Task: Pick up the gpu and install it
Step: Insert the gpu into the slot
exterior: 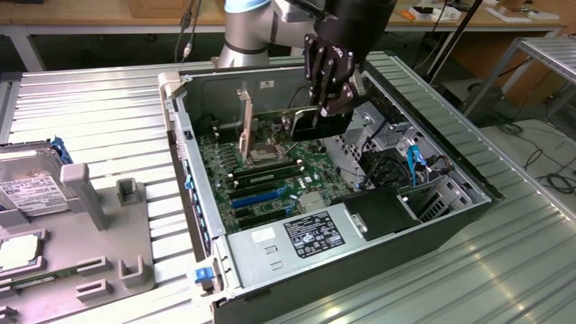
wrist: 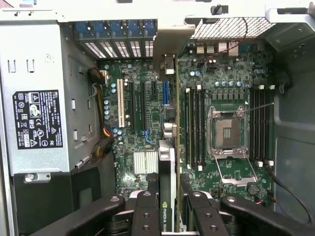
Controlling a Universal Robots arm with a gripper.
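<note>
Gripper [exterior: 335, 106] pinching the gpu [exterior: 320, 124]: matte black card hanging above the motherboard [exterior: 270, 169] inside the open PC case [exterior: 177, 115]. Wrist view gives the gpu [wrist: 166, 182] edge-on between black jointed fingers [wrist: 146, 211], green NVIDIA label, over the expansion slots [wrist: 129, 105]; bare CPU socket [wrist: 227, 132] beside them. Exterior view adds the silver PSU [exterior: 297, 236], a hard drive [exterior: 27, 182] on a grey fixture [exterior: 108, 223], the ribbed metal table [exterior: 99, 108], and a wooden bench [exterior: 81, 10] behind.
</note>
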